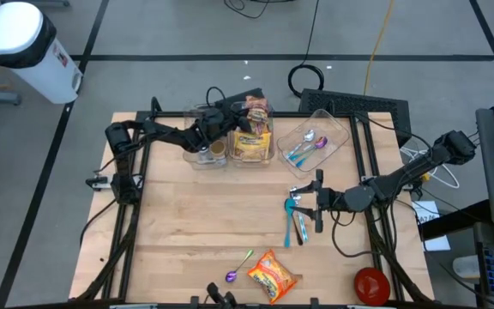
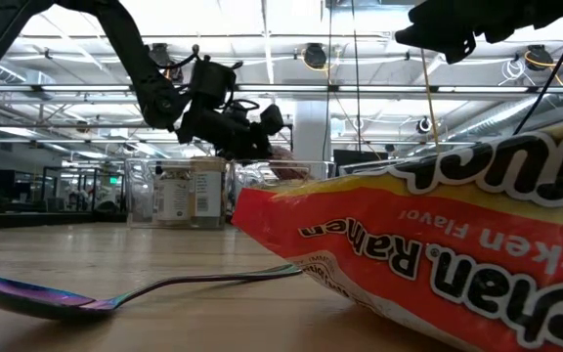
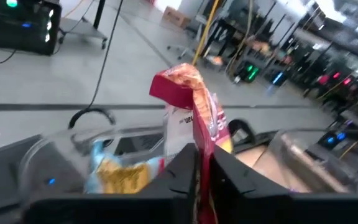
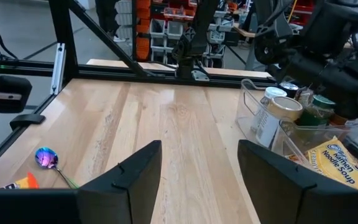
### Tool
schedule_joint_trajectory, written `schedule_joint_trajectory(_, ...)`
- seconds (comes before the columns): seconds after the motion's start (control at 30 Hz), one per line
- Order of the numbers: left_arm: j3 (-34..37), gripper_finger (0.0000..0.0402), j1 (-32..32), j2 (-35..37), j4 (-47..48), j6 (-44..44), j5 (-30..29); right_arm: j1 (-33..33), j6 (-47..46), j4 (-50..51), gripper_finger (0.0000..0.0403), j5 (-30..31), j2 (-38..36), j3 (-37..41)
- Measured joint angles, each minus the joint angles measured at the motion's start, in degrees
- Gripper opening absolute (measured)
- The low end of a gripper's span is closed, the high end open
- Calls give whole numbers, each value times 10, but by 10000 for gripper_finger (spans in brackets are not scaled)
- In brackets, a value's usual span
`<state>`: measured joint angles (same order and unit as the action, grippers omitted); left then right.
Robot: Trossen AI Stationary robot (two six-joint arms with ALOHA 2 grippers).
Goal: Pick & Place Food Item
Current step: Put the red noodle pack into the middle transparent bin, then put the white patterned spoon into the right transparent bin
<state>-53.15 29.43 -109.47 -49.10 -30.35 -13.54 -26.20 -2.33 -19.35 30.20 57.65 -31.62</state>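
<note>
My left gripper (image 1: pixel 237 116) is at the far side of the table, over the clear bins, shut on a red and orange food packet (image 1: pixel 257 109). In the left wrist view the packet (image 3: pixel 191 106) sticks out beyond the fingers. Below it, a clear bin (image 1: pixel 251 148) holds yellow noodle packets. My right gripper (image 1: pixel 314 199) is open and empty over the table's right middle, beside some teal spoons (image 1: pixel 294 216); its wrist view (image 4: pixel 197 171) shows the gap. An orange ramen packet (image 1: pixel 273 275) lies flat near the near edge. My left gripper pinches the packet's near end (image 3: pixel 202 155) between its two fingers (image 3: pixel 182 168), which come from the table's left, roughly level. The packet is at the bin's rim, its lower part still inside, and sticks out past the fingertips, its crumpled far end (image 3: pixel 176 84) free.
A clear bin with jars (image 1: pixel 206 153) stands left of the noodle bin, and a clear bin with spoons (image 1: pixel 313 142) to its right. An iridescent spoon (image 1: pixel 238 266) lies by the ramen packet. A red round object (image 1: pixel 371 283) sits at the near right corner.
</note>
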Motion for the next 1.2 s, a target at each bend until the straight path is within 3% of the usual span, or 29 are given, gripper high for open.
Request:
schedule_joint_trajectory(0.23, 0, 153, 8, 0, 74, -1, -1, 0, 0, 0, 201, 0, 0, 0)
schedule_joint_trajectory(0.43, 0, 244, 7, 10, 78, 32, 1, 0, 0, 0, 201, 0, 0, 0)
schedule_joint_trajectory(0.6, 0, 281, 3, 50, 90, 95, -4, 0, 0, 0, 201, 0, 0, 0)
schedule_joint_trajectory(0.8, 0, 283, -6, 110, 119, 130, 7, 0, 0, 0, 201, 0, 0, 0)
schedule_joint_trajectory(0.93, 0, 278, -25, 159, 159, 147, 89, 0, 0, 0, 201, 0, 0, 0)
schedule_joint_trajectory(1.2, 0, 282, -112, 221, 258, 153, 350, 0, 0, -1, 201, 0, 0, 0)
